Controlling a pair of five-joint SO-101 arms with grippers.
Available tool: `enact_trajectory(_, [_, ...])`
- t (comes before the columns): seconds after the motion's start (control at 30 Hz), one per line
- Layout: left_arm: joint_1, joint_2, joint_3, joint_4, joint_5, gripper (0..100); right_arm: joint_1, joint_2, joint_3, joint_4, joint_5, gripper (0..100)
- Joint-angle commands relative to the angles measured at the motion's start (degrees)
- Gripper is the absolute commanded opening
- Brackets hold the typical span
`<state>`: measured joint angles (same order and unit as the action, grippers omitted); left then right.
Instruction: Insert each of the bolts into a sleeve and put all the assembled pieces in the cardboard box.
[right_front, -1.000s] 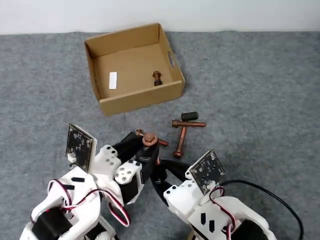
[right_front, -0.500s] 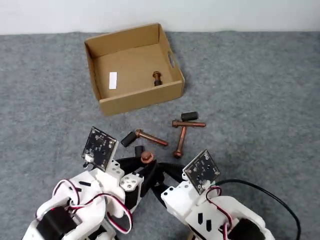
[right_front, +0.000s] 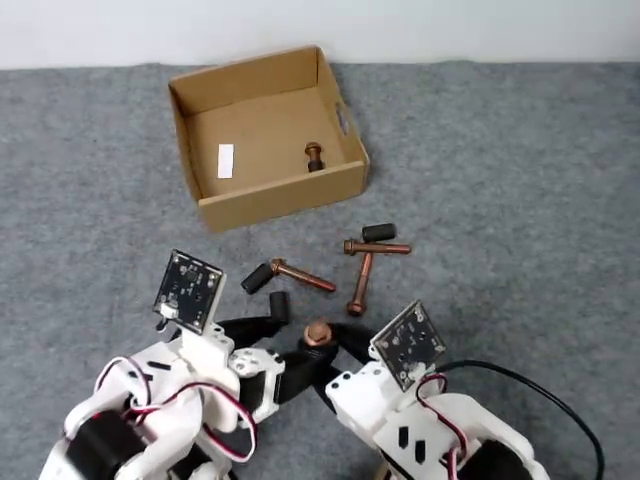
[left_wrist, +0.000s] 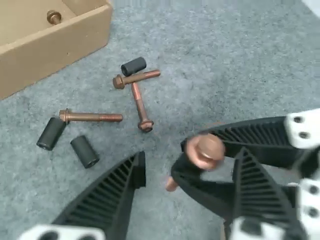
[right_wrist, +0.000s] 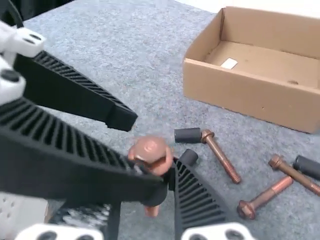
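The right hand pinches a sleeve with a bolt through it, held head up near the front edge of the surface. The left hand is spread wide, one finger on either side of that bolt. Loose bolts and sleeves lie between the hands and the box.

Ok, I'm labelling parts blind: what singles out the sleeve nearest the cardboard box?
Just off the front right corner of the cardboard box lies a bolt. The sleeve is the short black tube alongside it, on its box side; the other two loose sleeves lie further left.
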<state>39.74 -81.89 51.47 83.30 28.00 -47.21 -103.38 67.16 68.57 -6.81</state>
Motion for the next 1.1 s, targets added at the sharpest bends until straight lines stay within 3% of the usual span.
enact_trajectory(0.0, [-1.49,0.70,-3.74,2.20,-0.35,31,2.86,-0.31,-1.58,-1.80,0.35,0.9])
enact_trajectory(0.17, [-10.55,0.26,-6.81,2.11,-6.24,26,3.82,-0.31,-1.58,-1.80,-0.09,0.9])
enact_trajectory(0.37, [-26.99,0.26,-3.47,1.67,-13.45,0,14.37,2.07,-1.67,-2.33,-2.81,0.9])
enact_trajectory(0.57, [-38.42,0.26,12.18,-1.76,-14.59,0,18.15,15.96,-7.47,-8.40,-7.03,0.9])
enact_trajectory(0.77, [-40.44,0.18,20.18,-10.37,-22.42,0,18.15,36.09,-16.44,-17.01,-7.12,0.9])
enact_trajectory(0.97, [-40.26,0.18,39.87,-27.69,-24.09,0,18.77,54.20,-26.55,-27.47,-7.03,0.9])
enact_trajectory(1.07, [-40.70,0.18,41.36,-29.98,-23.82,0,21.23,62.37,-32.26,-31.96,-6.07,0.9])
